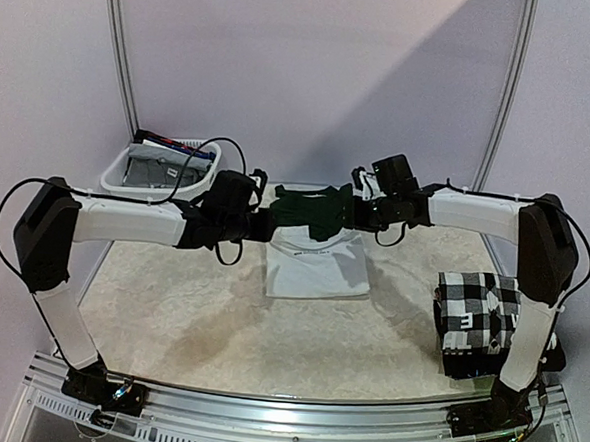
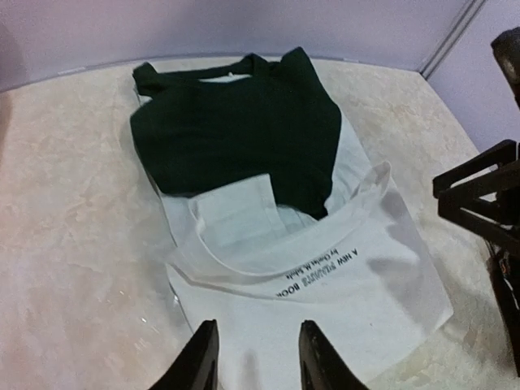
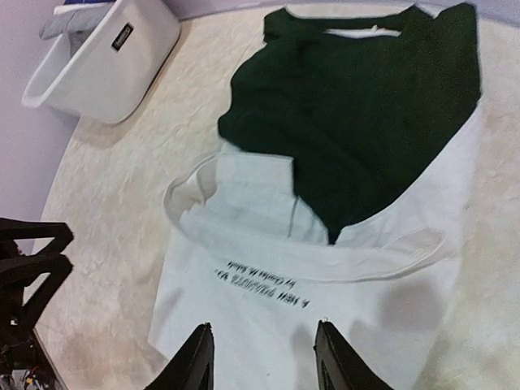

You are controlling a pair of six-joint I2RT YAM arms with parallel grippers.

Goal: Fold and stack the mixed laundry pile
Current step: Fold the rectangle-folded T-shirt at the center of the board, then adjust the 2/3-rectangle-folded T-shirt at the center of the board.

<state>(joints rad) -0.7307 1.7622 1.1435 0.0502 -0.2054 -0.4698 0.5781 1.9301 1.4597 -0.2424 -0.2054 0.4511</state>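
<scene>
The white shirt point(image 2: 325, 301) with a dark green garment over its far part lies flat on the worktop point(image 1: 169, 314), right of the basket point(image 1: 117, 175); soft, light and limp, it likely sags, so pinch its near corners; the left tool point(image 2: 258, 357) and the right tool point(image 3: 262, 357) hover above it, parted and empty

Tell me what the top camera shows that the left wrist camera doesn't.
Only the top view: the white basket at the rear left, and the folded checkered shirt at the right. Only the left wrist view: that the left gripper has its fingers apart with nothing between them, and the lettering on the white shirt as separate letters. Both: that white shirt lying flat with the dark green garment over its far part.
</scene>
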